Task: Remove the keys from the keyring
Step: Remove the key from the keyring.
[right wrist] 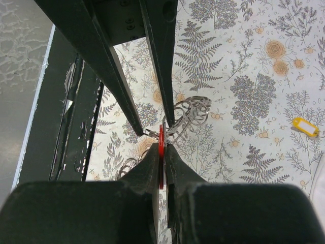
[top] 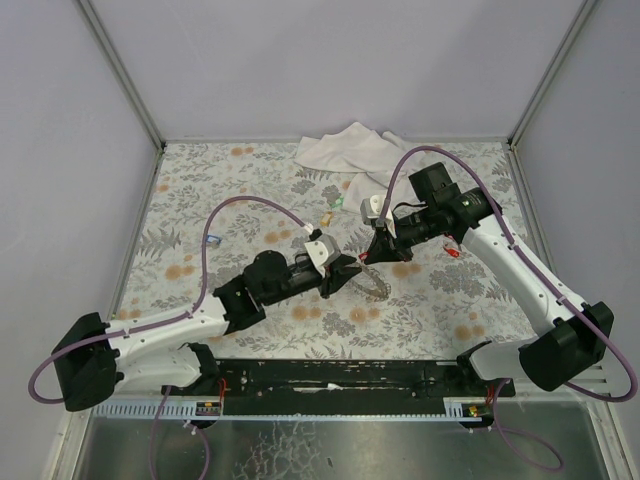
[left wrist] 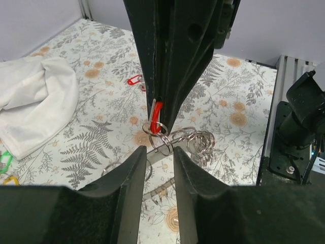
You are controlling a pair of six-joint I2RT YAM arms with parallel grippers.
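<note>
The keyring (top: 375, 285) is a silvery chain of rings hanging well above the floral mat between both grippers; it also shows in the left wrist view (left wrist: 200, 142) and the right wrist view (right wrist: 192, 114). My left gripper (left wrist: 160, 152) has one ring of it between its narrowly parted fingers. My right gripper (right wrist: 161, 145) is shut on a red key (right wrist: 161, 157) that hangs on a ring just above the left fingertips. The same red key (left wrist: 157, 109) shows in the left wrist view. In the top view both grippers, left (top: 350, 270) and right (top: 372, 255), meet tip to tip.
A white cloth (top: 350, 150) lies at the back. Loose keys lie on the mat: a red one (top: 452, 252) to the right, a blue one (top: 213, 240) to the left, green (left wrist: 5, 161) and yellow (left wrist: 10, 179) ones by the cloth. A black rail (top: 340, 375) runs along the near edge.
</note>
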